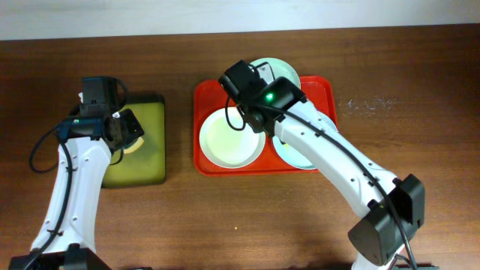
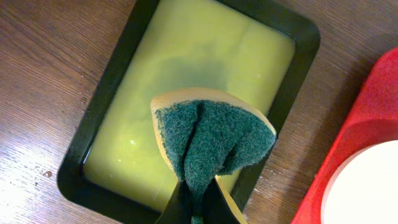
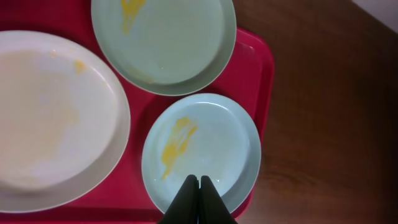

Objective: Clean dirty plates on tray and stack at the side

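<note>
The surface [image 1: 225,225] is being lit evenly from above; the white plate [image 3: 50,118] is being washed out by glare.

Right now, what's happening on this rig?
The left gripper is shut on a green-faced sponge, held over the black-rimmed tray with the yellow-green inside. The right gripper is shut on nothing and hovers over a pale blue plate on the red tray. The white plate and the other pale plate lie there too; all three show yellow smears, and none is stacked aside yet.

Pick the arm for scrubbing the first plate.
Left. Left fingers grip the sponge above the black tray. Right fingers are shut and empty over a smeared blue plate.
</note>
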You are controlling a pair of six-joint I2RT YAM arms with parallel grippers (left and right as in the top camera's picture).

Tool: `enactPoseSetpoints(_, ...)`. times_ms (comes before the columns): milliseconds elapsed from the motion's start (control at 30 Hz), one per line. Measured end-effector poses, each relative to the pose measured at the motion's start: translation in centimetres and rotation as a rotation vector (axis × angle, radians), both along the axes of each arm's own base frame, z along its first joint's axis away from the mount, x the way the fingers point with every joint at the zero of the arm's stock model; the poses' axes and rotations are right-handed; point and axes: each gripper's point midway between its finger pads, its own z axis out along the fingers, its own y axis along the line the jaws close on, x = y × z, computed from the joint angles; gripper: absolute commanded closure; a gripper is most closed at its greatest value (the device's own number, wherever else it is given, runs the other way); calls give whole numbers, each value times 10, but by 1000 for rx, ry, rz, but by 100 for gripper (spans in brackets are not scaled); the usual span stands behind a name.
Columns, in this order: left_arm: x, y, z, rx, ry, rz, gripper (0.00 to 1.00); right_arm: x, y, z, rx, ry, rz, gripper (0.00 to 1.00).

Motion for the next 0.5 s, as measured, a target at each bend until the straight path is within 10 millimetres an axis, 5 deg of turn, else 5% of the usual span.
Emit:
enactPoseSetpoints(33,0,-1,0,-3,0,-1,100,-1,3,-1,7,3,7,82)
enactPoseSetpoints(67,0,-1,0,-3,0,-2,100,-1,7,-2,26,8,16,55)
enactPoseSetpoints(167,0,-2,0,-10,-1,-4,100,5,23,-7,131,18,37,34)
enactPoseSetpoints(500,1,-6,-1,-33,-3,-12,100,44,1,-109,440,264,-72,43)
